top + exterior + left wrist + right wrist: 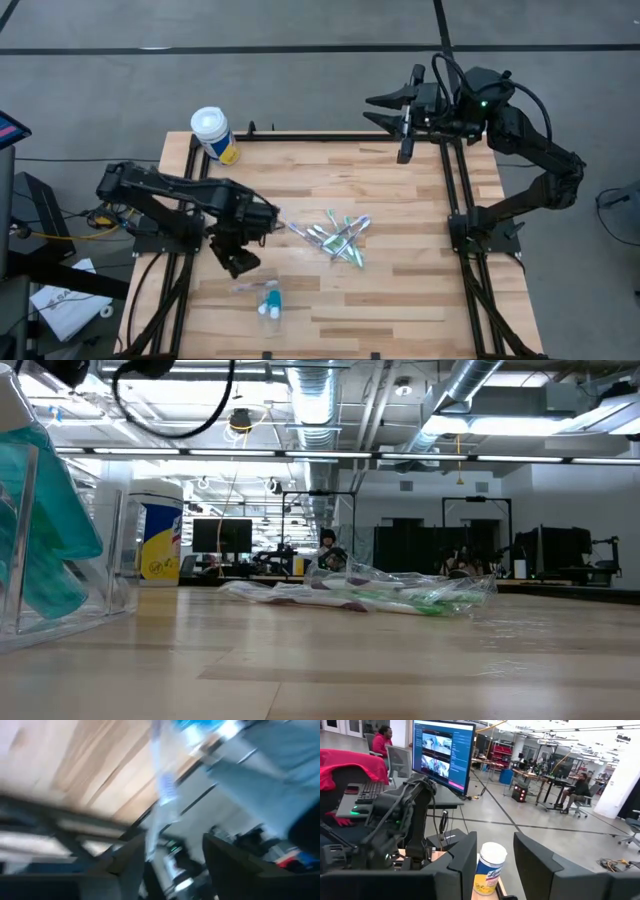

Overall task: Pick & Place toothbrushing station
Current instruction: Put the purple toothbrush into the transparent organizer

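A loose pile of slim wrapped toothbrushes [340, 240] lies on the middle of the wooden table and also shows in the low view [380, 592]. The see-through holder [258, 290] stands near the front, with a teal-and-white tube [270, 300] by it; both loom large in the low view [45, 550]. My left gripper [272, 216] is tipped on its side just left of the pile, fingers open. One toothbrush [296, 231] runs from near its fingertips toward the holder. My right gripper [385, 110] waits, open and empty, above the table's far edge. My left gripper has a toothbrush [161, 790] running between its open fingers, close to one finger [131, 862]. The view is blurred, and I cannot tell whether that finger touches it.
A white-lidded canister with a yellow label [214, 133] stands at the far left corner and shows in the right wrist view [489, 867]. Black frame rails [455, 190] run along the table's sides. Bare wood lies right of the pile.
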Robot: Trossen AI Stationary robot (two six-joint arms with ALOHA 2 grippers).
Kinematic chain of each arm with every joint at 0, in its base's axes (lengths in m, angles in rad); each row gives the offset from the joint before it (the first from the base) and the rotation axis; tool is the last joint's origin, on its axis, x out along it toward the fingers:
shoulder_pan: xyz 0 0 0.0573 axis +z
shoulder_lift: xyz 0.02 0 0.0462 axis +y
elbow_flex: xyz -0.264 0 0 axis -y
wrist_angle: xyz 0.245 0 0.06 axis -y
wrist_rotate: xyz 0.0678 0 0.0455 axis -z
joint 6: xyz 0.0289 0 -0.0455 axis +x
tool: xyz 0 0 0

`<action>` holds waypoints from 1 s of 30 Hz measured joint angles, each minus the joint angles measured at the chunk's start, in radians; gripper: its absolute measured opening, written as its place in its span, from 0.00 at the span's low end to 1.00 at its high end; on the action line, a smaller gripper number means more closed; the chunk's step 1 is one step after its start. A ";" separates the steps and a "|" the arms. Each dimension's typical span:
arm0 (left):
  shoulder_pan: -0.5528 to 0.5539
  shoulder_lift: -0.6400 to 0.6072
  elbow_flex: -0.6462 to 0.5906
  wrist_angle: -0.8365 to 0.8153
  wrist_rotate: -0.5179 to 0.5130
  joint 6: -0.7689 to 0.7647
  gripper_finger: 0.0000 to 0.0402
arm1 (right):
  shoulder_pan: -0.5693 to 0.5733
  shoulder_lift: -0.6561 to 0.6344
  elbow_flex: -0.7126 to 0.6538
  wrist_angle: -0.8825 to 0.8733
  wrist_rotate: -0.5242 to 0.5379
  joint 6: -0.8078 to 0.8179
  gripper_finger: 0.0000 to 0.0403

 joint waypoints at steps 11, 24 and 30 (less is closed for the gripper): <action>0.145 -0.210 0.001 0.506 -0.313 -0.061 0.58 | -0.043 -0.004 0.000 0.019 -0.001 0.003 0.29; 0.339 -0.061 -0.003 0.655 -0.672 0.844 0.53 | -0.054 -0.020 0.000 0.041 -0.001 0.138 0.29; 0.349 0.112 -0.003 0.676 -0.644 1.046 0.53 | -0.054 -0.021 0.000 0.041 0.000 0.217 0.29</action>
